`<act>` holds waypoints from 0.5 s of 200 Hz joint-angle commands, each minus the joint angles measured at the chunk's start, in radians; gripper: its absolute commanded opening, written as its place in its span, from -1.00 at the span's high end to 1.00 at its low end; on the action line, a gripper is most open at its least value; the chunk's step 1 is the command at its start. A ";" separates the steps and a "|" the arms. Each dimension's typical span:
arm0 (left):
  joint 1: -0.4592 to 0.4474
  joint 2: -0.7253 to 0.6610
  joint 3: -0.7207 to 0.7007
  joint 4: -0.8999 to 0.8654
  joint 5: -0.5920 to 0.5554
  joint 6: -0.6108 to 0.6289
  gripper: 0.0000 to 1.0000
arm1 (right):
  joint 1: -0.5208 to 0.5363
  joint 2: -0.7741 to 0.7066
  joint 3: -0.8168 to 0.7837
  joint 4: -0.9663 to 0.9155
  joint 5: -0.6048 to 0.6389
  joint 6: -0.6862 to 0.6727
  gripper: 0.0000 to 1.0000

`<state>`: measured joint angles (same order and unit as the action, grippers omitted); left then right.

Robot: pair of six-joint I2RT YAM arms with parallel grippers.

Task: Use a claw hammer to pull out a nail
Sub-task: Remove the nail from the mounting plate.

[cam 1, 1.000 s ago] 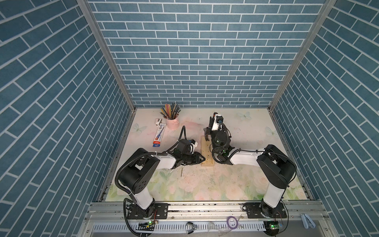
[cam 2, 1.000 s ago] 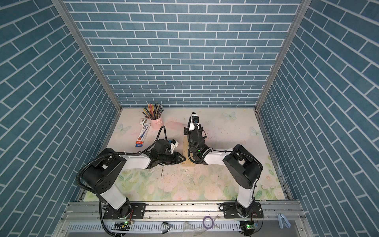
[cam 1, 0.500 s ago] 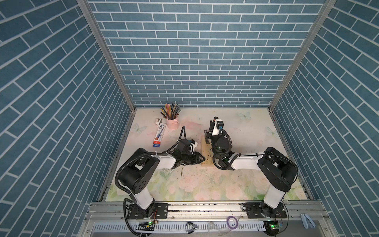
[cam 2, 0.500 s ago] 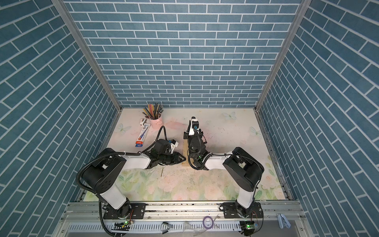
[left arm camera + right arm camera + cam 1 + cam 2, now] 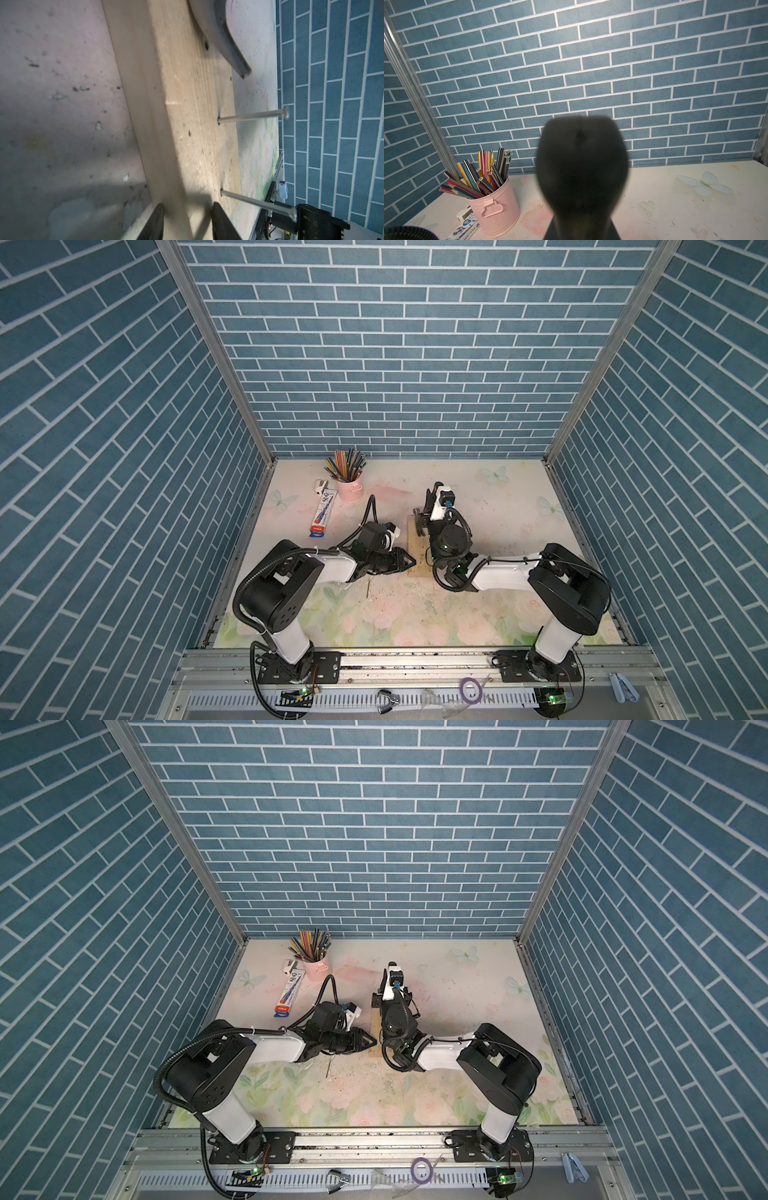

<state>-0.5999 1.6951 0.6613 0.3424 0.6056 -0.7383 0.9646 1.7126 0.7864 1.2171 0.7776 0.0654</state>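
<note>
Claw hammer (image 5: 581, 176) in closed right tool (image 5: 423, 526)

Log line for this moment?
left gripper: holds pale wooden board | right gripper: holds black-handled claw hammer | grey claw: off both nails

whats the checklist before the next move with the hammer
1. Board pinned: left gripper clamps the wooden board by its edge. ok
2. Tool held: right gripper is shut on the claw hammer. ok
3. Claw hooked under a nail head: its tip hangs apart from the nearer nail. not ok
4. Targets exposed: that one and the other nail stand out of the board, heads clear. ok
5. Swing room: pink pencil bucket stands well away from the board. ok
6. How firmly the nails sit in the wood: cannot tell
</note>
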 commanded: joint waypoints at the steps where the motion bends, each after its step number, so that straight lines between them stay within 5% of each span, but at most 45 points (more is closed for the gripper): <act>1: 0.002 0.024 -0.024 -0.054 -0.041 0.000 0.23 | 0.014 -0.017 -0.034 -0.103 0.031 0.044 1.00; 100: 0.002 0.035 -0.016 -0.049 -0.033 0.004 0.23 | 0.039 -0.079 -0.059 -0.277 0.023 0.133 1.00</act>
<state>-0.5999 1.6958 0.6613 0.3424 0.6064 -0.7380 0.9840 1.6447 0.7635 1.1107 0.7906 0.1318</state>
